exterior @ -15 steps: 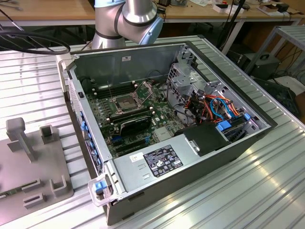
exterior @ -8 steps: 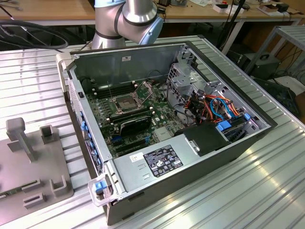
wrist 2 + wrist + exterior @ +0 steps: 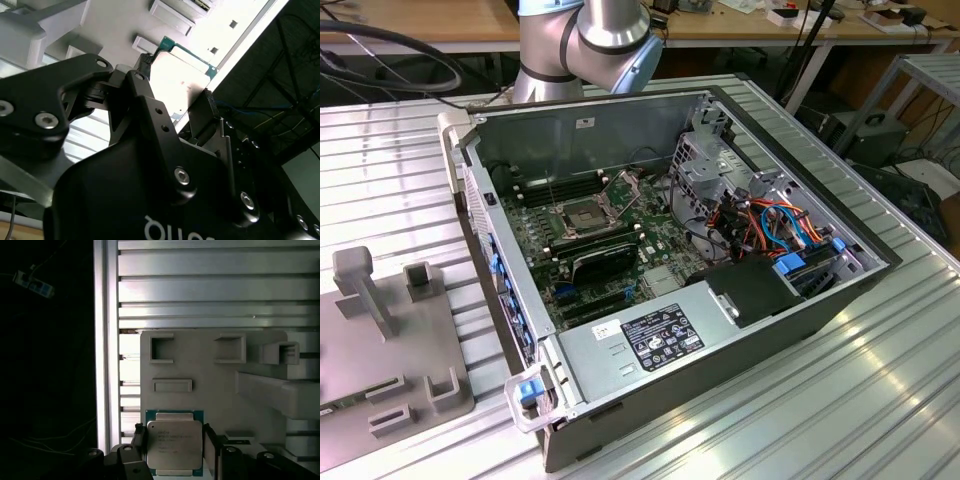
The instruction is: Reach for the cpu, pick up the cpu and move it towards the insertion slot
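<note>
Status at the station, seen from beside the worktop (image 3: 880, 400):

1. Grasp. In both wrist views the pincer (image 3: 174, 436) stands with its 2 fingers (image 3: 210, 445) set against opposite edges of the cpu (image 3: 174, 447), with no gap to be seen on either side. I judge it closed and gripping the cpu. The chip sits flat between the jaws, metal face towards the first wrist camera and green border showing round it.

2. Location of the cpu. Behind the chip is the grey fixture plate (image 3: 210, 375) with its small pockets, and beyond that the ribbed metal surface. The cpu is therefore at the fixture plate. Whether it has cleared the plate or rests on it, I cannot tell.

3. Destination. In the exterior view the insertion slot (image 3: 582, 214) lies on the board inside the open computer case (image 3: 800, 310), frame raised and pin field exposed, nothing seated in it. The fixture plate sits outside the case, towards the exterior view's left, well apart from the slot.

4. Progress. Reach: done. Grasp: done, by my reading. The carry towards the slot has hardly begun, and nearly all of it is outstanding.
</note>
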`<state>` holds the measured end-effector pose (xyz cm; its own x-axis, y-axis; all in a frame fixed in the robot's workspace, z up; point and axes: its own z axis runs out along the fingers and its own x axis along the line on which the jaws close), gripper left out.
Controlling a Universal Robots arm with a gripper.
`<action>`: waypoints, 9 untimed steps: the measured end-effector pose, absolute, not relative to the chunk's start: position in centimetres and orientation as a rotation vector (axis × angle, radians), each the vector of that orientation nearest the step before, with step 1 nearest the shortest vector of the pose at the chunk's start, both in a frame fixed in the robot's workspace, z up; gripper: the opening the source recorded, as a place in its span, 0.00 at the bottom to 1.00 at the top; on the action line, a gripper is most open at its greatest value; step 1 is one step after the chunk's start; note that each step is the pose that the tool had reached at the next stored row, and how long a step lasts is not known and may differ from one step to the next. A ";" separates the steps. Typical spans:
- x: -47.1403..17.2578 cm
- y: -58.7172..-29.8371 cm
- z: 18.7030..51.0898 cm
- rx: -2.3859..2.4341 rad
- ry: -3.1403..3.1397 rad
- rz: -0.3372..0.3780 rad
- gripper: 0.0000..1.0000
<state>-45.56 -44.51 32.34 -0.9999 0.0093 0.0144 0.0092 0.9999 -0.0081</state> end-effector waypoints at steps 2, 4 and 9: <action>-45.6 -44.5 32.6 -0.014 -3.127 0.013 0.55; -45.6 -44.5 33.0 -0.014 -3.127 0.013 0.55; -45.6 -44.5 34.0 -0.014 -3.127 0.013 0.55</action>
<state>-45.56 -44.51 33.96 -0.9999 0.0093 0.0146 0.0092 0.9999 -0.0082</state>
